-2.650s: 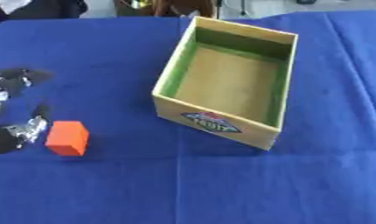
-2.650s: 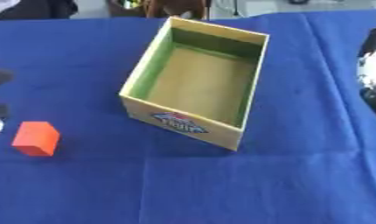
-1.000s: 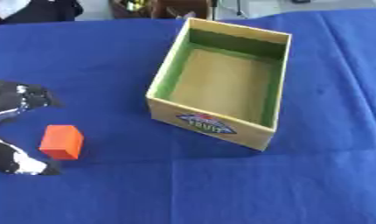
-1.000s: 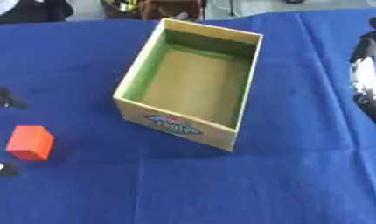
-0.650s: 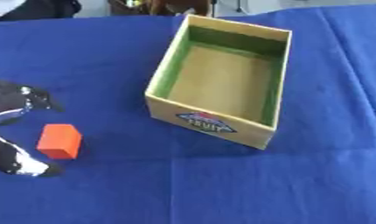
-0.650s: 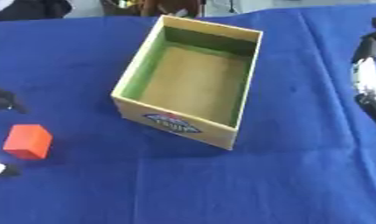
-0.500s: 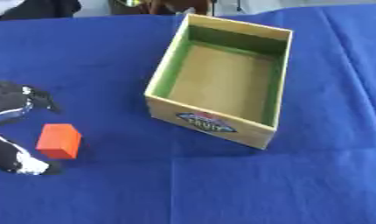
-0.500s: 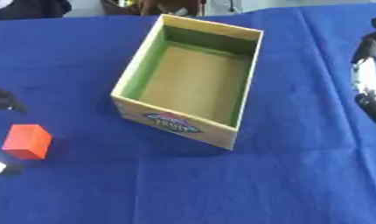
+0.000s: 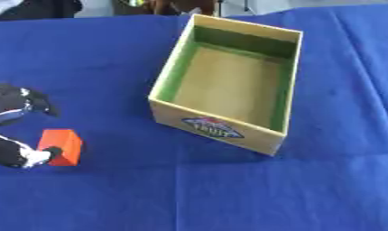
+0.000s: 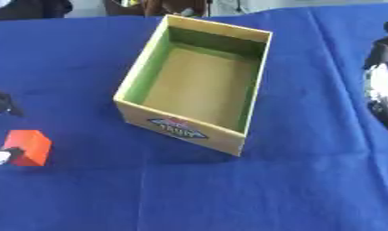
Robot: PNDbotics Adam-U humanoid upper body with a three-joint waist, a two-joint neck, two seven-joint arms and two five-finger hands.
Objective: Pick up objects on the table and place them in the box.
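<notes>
Step in hand: the grasp, not yet closed. Orange block [image 9: 61, 146] sits on the blue tablecloth [image 9: 228, 194] at about 8 o'clock from the box [image 9: 227, 127], well apart from it. Left hand [image 9: 11, 131] straddles the block: one digit touches its near-left face, the others hang spread at 11 o'clock, apart from it. Nothing held.

Right hand [image 10: 382, 85] shows at the 3 o'clock edge; cannot tell how its fingers stand.

Box is empty. Next, by my reading: close on the block, lift, carry toward 2 o'clock, clear the box's near wall.
</notes>
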